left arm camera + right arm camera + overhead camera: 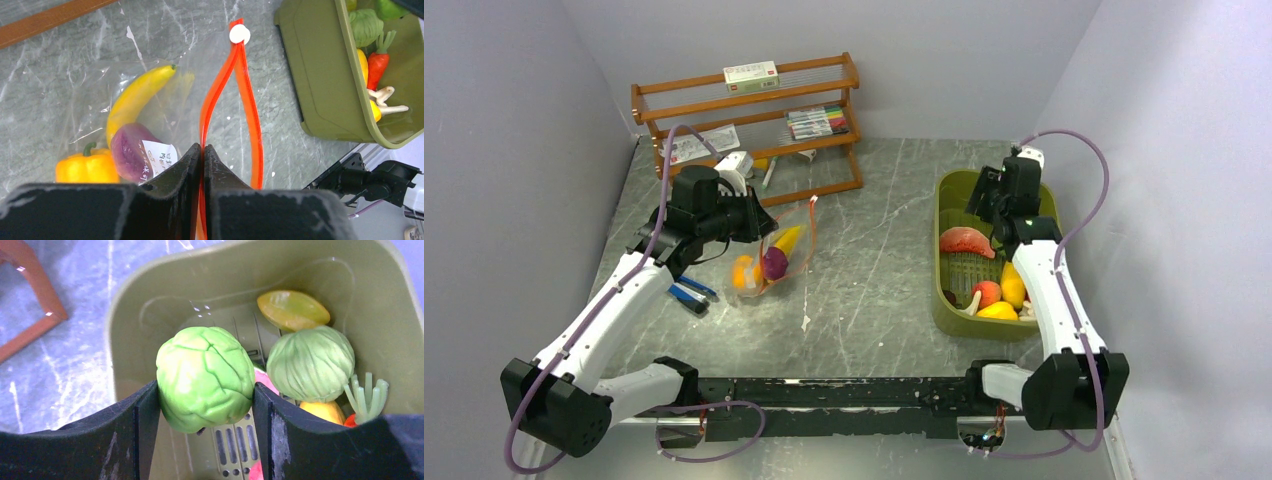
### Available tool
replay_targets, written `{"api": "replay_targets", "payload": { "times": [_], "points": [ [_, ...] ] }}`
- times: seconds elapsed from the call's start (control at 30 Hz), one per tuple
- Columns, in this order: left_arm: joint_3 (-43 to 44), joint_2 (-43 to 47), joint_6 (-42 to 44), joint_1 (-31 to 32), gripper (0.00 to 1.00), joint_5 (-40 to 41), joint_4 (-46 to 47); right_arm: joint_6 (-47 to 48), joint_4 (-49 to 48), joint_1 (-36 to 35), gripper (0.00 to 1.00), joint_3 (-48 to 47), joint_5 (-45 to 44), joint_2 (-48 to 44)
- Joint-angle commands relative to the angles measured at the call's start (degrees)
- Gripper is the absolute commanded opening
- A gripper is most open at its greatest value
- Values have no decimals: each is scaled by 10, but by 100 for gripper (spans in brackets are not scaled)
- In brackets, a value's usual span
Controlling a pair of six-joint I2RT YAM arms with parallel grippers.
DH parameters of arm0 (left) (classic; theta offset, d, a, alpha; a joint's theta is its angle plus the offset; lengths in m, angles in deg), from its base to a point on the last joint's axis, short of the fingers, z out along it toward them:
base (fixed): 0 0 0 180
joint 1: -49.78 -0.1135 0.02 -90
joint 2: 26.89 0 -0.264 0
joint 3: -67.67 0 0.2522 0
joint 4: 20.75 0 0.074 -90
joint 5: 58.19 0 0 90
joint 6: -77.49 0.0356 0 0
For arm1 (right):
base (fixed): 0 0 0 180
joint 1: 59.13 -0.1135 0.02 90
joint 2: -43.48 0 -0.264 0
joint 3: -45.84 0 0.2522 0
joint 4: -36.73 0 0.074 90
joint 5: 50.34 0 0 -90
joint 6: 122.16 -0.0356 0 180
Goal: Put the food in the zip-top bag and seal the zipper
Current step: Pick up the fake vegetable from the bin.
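The zip-top bag (90, 95) lies clear and crinkly on the marble table. Inside it are a yellow banana (135, 95), a purple piece (127, 150) and a yellow pepper (85, 167). Its red-orange zipper (248, 100) gapes open in a long loop. My left gripper (202, 147) is shut on one strip of the zipper, holding the bag's mouth up (762, 232). My right gripper (206, 386) is shut on a bright green cabbage-like piece of food (205, 360), held above the olive-green bin (130, 340).
The bin (942, 200) at the right holds more food: a pale green cabbage (310, 362), a yellow-green fruit (292, 309), red and yellow pieces (994, 295). A wooden rack (754, 130) with markers stands at the back. A blue tool (689, 292) lies beside the left arm.
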Motion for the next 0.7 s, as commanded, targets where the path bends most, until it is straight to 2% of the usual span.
{"api": "replay_targets", "payload": {
  "times": [0.0,0.13,0.3,0.67],
  "points": [
    [-1,1,0,4,7,3,7,-11,29,-27,53,-41,16,-26],
    [5,-5,-10,4,7,-3,4,-26,18,-79,53,-47,61,-53],
    [11,-8,-11,4,7,3,-5,-54,6,-159,53,-48,62,-63],
    [12,-3,-9,4,7,13,-10,-129,-57,-361,53,-59,86,-19]
  ]
}}
